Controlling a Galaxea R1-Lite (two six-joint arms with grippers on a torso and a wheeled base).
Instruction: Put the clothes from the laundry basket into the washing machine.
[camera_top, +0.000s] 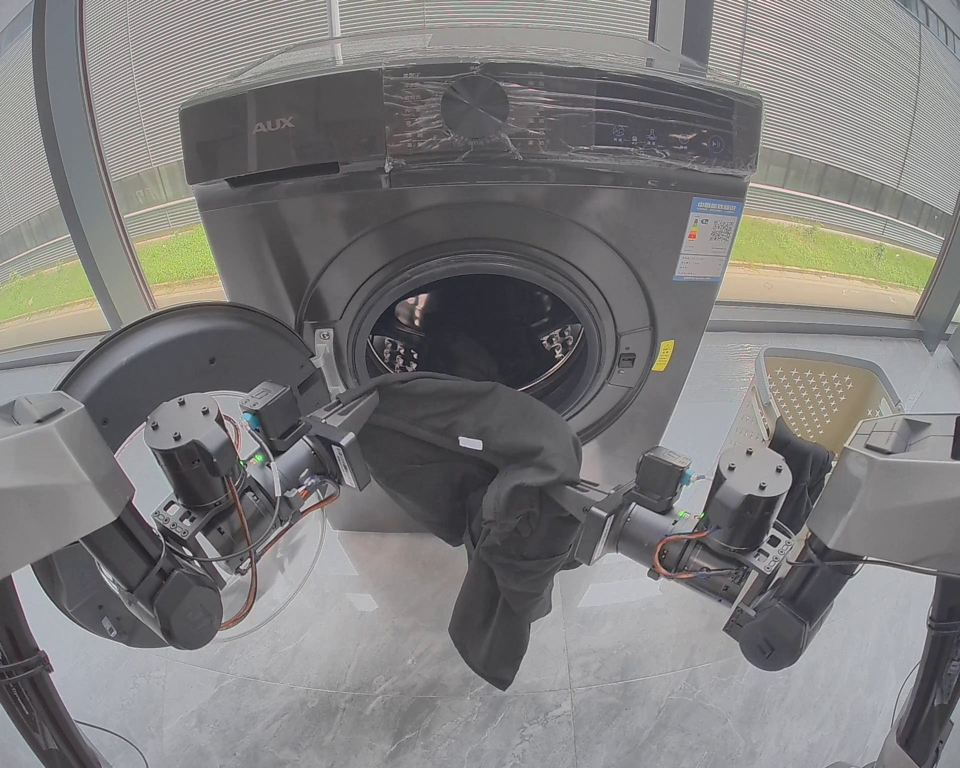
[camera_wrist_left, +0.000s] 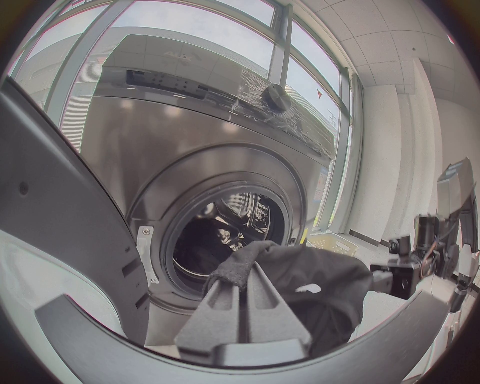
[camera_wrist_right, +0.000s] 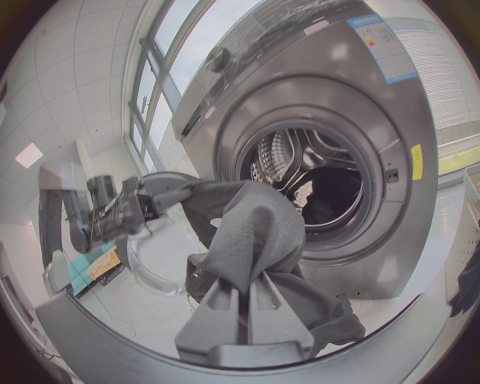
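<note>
A dark grey garment (camera_top: 480, 480) hangs stretched between my two grippers, just in front of the washing machine's open drum (camera_top: 480, 330). My left gripper (camera_top: 365, 410) is shut on one end of the garment (camera_wrist_left: 300, 275), at the lower left of the opening. My right gripper (camera_top: 560, 495) is shut on the other end (camera_wrist_right: 255, 235), lower and to the right, and a long fold droops toward the floor. The laundry basket (camera_top: 820, 395) stands at the right of the machine with another dark piece of clothing (camera_top: 805, 465) hanging over its rim.
The machine's round door (camera_top: 170, 370) stands swung open to the left, behind my left arm. A window wall rises behind the machine. The grey tiled floor (camera_top: 350, 690) lies open in front.
</note>
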